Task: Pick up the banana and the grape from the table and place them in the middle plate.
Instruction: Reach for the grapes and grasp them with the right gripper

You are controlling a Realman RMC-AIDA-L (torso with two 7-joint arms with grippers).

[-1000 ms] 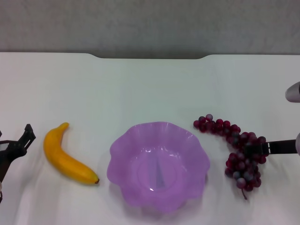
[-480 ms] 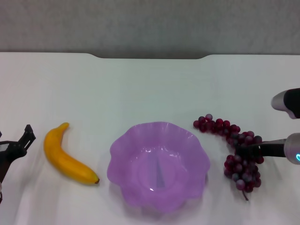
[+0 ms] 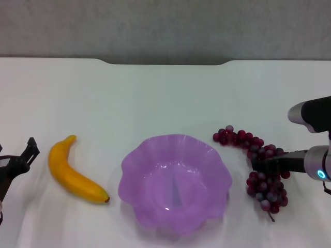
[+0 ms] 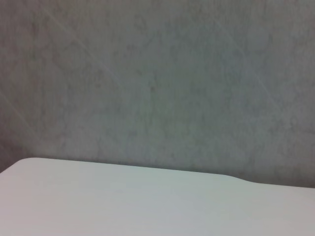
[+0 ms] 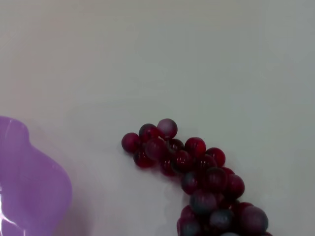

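The banana [image 3: 74, 173] lies on the white table [image 3: 155, 98], left of the purple middle plate [image 3: 135, 170], which holds nothing. The grape [image 3: 260, 168] bunch lies to the right of the plate. It also shows in the right wrist view [image 5: 197, 172], with the plate's rim [image 5: 29, 191] nearby. My right gripper [image 3: 269, 164] reaches in from the right, one dark finger lying across the middle of the bunch. My left gripper [image 3: 15, 173] sits open and empty at the table's left edge, just left of the banana.
The table's far edge with its shallow notch [image 3: 165, 63] meets a grey wall. The left wrist view shows only that wall and the table's far edge [image 4: 147, 169]. Bare tabletop lies behind the plate.
My right gripper has moved left, its finger sliding further across the grape bunch. The left arm, the banana and the plate have not moved.
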